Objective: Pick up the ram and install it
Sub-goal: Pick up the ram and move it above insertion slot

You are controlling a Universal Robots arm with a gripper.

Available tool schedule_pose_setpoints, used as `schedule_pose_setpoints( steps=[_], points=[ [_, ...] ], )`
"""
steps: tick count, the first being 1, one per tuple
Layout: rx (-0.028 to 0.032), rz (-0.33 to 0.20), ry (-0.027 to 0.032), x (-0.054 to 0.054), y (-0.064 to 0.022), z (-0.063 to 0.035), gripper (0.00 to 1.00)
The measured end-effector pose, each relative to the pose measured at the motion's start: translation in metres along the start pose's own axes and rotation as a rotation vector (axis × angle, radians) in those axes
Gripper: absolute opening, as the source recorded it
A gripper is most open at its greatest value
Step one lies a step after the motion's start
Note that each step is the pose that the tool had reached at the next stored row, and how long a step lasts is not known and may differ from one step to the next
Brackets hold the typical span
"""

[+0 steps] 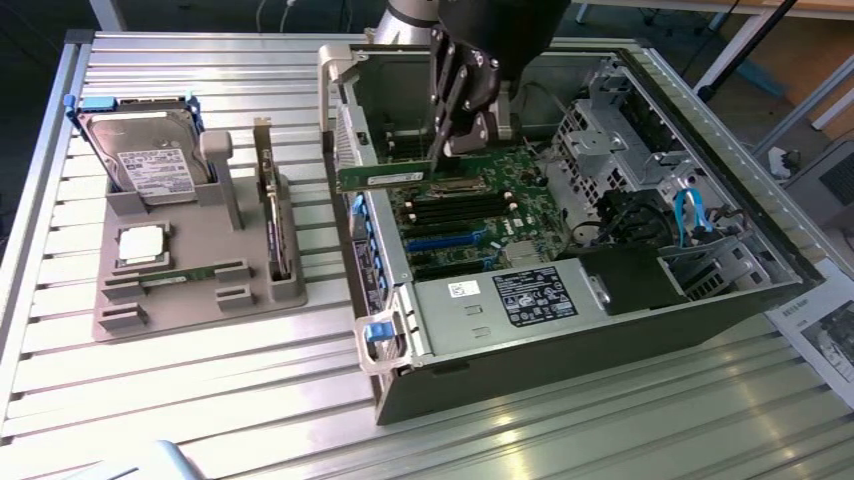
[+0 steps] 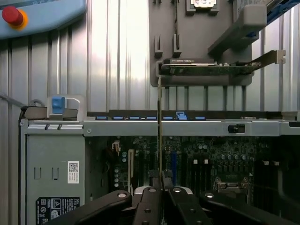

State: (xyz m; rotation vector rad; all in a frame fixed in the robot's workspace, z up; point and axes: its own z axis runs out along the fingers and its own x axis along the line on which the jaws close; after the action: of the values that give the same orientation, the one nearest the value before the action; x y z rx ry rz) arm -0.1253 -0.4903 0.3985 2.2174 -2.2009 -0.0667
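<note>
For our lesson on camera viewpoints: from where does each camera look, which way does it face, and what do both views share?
Exterior view: off the arm, raised, looking down on the table, grey holder and open computer case; arm and tool show.
Wrist view: on the wrist, looking past the tool into the case; fingers show.
Shared: tool, gripped ram, case, holder.

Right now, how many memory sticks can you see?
2. One memory stick is clamped in the hand over the open computer; a second stick lies in the grey tray beside it. More may sit hidden inside the computer.
</note>
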Motion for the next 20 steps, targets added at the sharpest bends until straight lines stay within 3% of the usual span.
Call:
schedule_pose_setpoints(
  steps=[20],
  points=[
    [0.0000, 0.000, 0.0000, 0.002, -0.0507, -0.0021, 0.12]
  ],
)
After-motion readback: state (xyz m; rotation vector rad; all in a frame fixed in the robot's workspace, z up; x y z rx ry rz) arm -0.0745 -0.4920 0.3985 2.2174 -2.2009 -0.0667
